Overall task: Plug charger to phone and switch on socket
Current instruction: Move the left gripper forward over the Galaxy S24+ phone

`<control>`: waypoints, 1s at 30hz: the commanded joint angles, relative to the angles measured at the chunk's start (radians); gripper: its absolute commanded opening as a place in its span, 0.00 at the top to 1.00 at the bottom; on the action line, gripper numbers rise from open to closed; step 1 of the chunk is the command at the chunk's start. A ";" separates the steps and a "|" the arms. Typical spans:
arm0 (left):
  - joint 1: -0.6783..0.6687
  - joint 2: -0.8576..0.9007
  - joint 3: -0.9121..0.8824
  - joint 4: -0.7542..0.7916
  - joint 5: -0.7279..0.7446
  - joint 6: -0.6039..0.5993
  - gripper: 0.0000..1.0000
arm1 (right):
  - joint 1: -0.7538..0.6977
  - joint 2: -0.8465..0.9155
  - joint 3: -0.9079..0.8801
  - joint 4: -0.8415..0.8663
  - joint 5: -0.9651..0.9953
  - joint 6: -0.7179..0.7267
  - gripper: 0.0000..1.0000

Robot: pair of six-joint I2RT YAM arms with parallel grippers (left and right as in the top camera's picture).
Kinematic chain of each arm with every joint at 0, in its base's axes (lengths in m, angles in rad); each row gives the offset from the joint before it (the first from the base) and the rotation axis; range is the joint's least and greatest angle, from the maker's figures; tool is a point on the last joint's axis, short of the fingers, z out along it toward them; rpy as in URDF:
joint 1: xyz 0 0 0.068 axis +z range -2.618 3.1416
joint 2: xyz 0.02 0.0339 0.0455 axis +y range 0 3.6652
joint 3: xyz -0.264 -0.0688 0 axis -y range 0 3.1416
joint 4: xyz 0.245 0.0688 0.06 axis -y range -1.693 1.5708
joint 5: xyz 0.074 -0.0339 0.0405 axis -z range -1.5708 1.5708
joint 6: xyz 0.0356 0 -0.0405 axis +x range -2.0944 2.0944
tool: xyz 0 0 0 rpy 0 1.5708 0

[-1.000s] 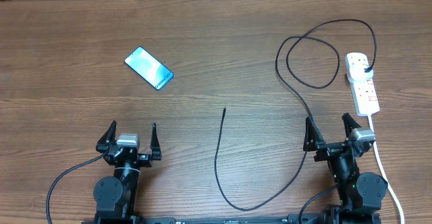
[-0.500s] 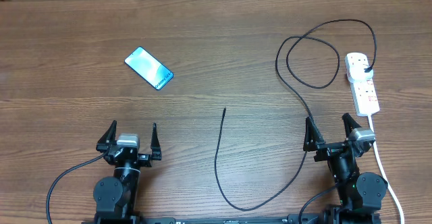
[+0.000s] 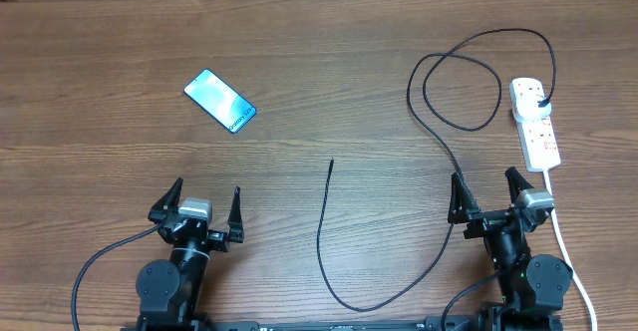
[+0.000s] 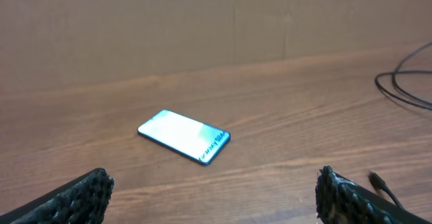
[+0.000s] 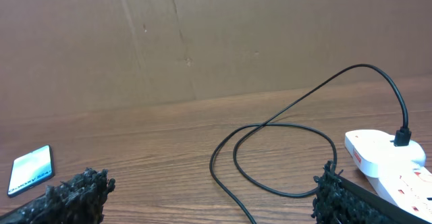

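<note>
The phone (image 3: 220, 101) lies face up, screen lit light blue, on the wooden table at the far left; it also shows in the left wrist view (image 4: 184, 135) and at the left edge of the right wrist view (image 5: 30, 170). The black charger cable (image 3: 324, 233) runs from its free tip (image 3: 331, 162) in a long curve and a loop to a black plug (image 3: 543, 103) seated in the white power strip (image 3: 535, 122). The strip also shows in the right wrist view (image 5: 391, 158). My left gripper (image 3: 206, 204) is open and empty near the front edge, below the phone. My right gripper (image 3: 488, 189) is open and empty, just in front of the strip.
The strip's thick white cord (image 3: 568, 251) runs down past my right arm to the front right edge. A brown cardboard wall (image 4: 202, 21) stands behind the table. The cable loop (image 5: 283, 156) lies ahead of my right gripper.
My left gripper has shifted a little to the right. The right arm, phone, cable and strip have not moved.
</note>
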 commanded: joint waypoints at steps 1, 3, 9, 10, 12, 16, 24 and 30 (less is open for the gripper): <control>0.000 -0.008 0.085 -0.040 0.022 0.019 0.00 | 0.006 -0.011 -0.011 0.006 0.011 -0.003 0.00; 0.000 -0.008 0.115 -0.063 0.022 0.019 0.00 | 0.006 -0.011 -0.011 0.006 0.011 -0.003 0.00; 0.000 -0.005 0.166 -0.103 0.022 0.017 0.00 | 0.006 -0.011 -0.011 0.006 0.011 -0.003 0.00; 0.000 0.000 0.171 -0.107 0.022 0.010 0.00 | 0.006 -0.011 -0.011 0.006 0.011 -0.003 0.00; 0.000 0.022 0.185 -0.114 0.022 -0.005 0.00 | 0.006 -0.011 -0.011 0.006 0.011 -0.003 0.00; 0.000 0.109 0.235 -0.129 0.023 -0.015 0.00 | 0.006 -0.011 -0.011 0.006 0.011 -0.003 0.00; -0.001 0.419 0.468 -0.193 0.085 -0.014 0.00 | 0.006 -0.011 -0.011 0.006 0.011 -0.003 0.00; -0.002 0.662 0.692 -0.331 0.105 -0.014 0.00 | 0.006 -0.011 -0.011 0.006 0.011 -0.003 0.00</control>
